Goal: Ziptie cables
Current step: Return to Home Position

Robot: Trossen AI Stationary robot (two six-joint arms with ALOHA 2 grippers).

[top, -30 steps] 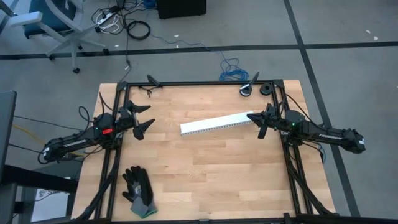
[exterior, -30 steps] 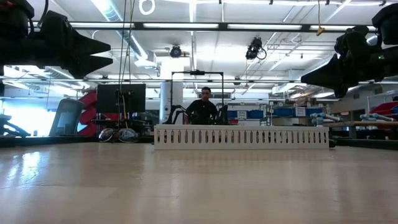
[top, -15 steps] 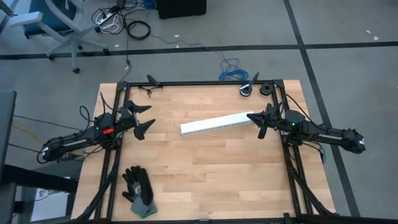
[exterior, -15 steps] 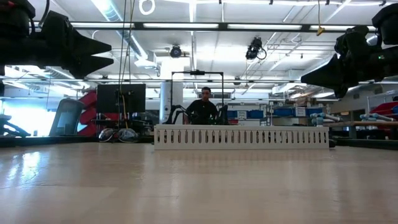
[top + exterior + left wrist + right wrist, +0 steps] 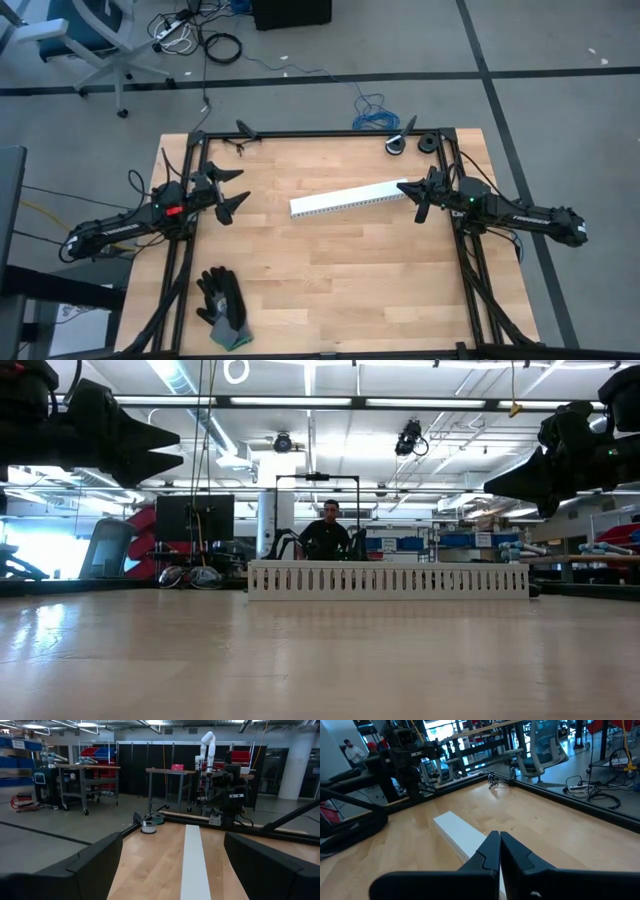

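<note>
My left gripper hangs above the left edge of the pale wooden tabletop, its two dark fingers spread wide and holding nothing; through its wrist camera I look between them along the long white slotted plastic cable duct. My right gripper hangs above the right edge, its fingers pressed together with nothing between them, their tips over the duct's right end. From the low view both grippers are raised clear of the wood. The duct lies flat on the tabletop with a plain white cover on top, running slantwise from the middle toward the right edge, its right end nearer the far edge. Black cables show at the table's far left corner; a loose ziptie cannot be seen in any view. A pair of black work gloves lies near the near left corner, well apart from the duct. Two small round black parts sit at the far right corner. A coil of blue wire lies on the floor beyond the far edge. A person in dark clothing sits in the room behind the table.
</note>
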